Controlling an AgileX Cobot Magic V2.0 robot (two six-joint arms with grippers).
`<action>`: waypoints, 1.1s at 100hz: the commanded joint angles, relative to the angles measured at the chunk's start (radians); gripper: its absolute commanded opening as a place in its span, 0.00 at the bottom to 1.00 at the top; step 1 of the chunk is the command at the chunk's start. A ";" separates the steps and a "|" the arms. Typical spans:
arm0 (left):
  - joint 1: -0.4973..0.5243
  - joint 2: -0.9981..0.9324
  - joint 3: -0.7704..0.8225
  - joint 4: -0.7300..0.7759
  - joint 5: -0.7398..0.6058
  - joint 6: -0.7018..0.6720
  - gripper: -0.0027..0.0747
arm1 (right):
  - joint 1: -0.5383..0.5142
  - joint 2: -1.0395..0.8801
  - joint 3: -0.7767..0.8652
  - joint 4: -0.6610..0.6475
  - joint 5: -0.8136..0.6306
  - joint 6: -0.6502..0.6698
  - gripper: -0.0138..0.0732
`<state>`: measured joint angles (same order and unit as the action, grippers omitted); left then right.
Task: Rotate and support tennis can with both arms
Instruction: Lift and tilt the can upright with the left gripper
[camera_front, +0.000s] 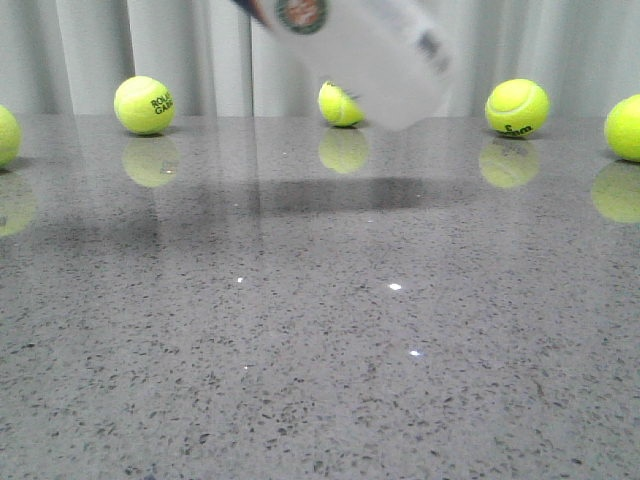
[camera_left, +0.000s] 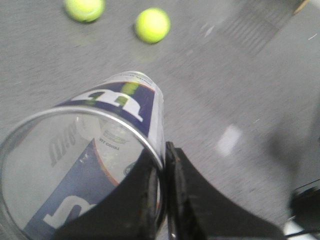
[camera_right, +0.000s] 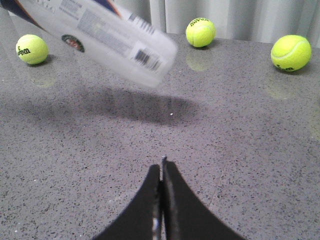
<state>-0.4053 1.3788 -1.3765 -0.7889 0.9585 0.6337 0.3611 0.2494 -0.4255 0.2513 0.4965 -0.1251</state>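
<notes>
The tennis can (camera_front: 365, 50) hangs tilted in the air above the table, its closed end lower and toward the right, its upper part cut off by the frame's top. In the left wrist view I look into its open end, and my left gripper (camera_left: 164, 150) is shut on the can's metal rim (camera_left: 150, 145), one finger inside and one outside the wall. In the right wrist view the can (camera_right: 105, 37) floats above its shadow. My right gripper (camera_right: 162, 165) is shut and empty, low over the table, short of the can.
Several yellow-green tennis balls stand along the back of the grey speckled table (camera_front: 320, 350), among them one (camera_front: 145, 104) at back left, one (camera_front: 340, 104) behind the can and one (camera_front: 517, 107) at back right. A pale curtain hangs behind.
</notes>
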 joint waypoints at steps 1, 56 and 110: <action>-0.040 -0.033 -0.091 0.167 0.008 -0.124 0.01 | -0.004 0.009 -0.025 0.010 -0.072 -0.001 0.09; -0.257 0.088 -0.342 0.645 0.314 -0.314 0.01 | -0.004 0.009 -0.025 0.010 -0.072 -0.001 0.09; -0.257 0.126 -0.384 0.641 0.318 -0.314 0.04 | -0.004 0.009 -0.025 0.010 -0.072 -0.001 0.09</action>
<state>-0.6554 1.5380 -1.7246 -0.1267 1.2620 0.3291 0.3611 0.2494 -0.4255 0.2513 0.4965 -0.1251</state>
